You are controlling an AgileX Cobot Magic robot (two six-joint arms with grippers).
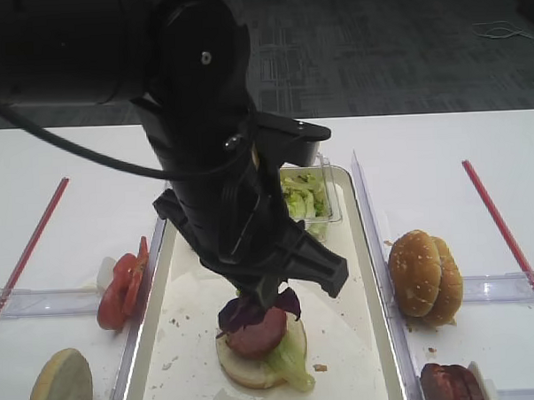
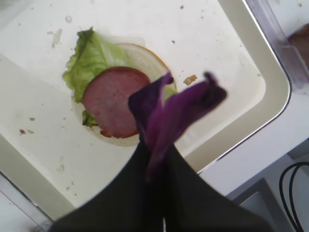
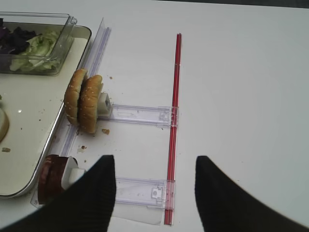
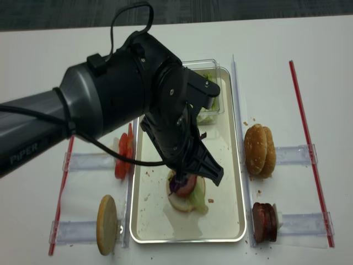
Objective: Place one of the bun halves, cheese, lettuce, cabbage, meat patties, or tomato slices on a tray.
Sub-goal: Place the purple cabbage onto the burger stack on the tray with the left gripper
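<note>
My left gripper (image 2: pixel 161 154) is shut on a purple cabbage leaf (image 2: pixel 174 113) and hangs just above a stack on the cream tray (image 2: pixel 231 72). The stack is a bun half (image 2: pixel 145 55), lettuce (image 2: pixel 89 60) and a meat patty (image 2: pixel 113 99). From above, the cabbage (image 1: pixel 254 311) sits right over that patty (image 1: pixel 259 333). My right gripper (image 3: pixel 154 188) stands open and empty over the table, right of the tray. No cheese shows in any view.
Two bun halves (image 1: pixel 424 277) and meat patties (image 1: pixel 451 385) stand in clear holders right of the tray. Tomato slices (image 1: pixel 120 286) and another bun half (image 1: pixel 61 386) stand on its left. A clear box (image 1: pixel 307 198) of leaves sits at the tray's far end. Red strips (image 3: pixel 173 121) lie along the holders' outer ends.
</note>
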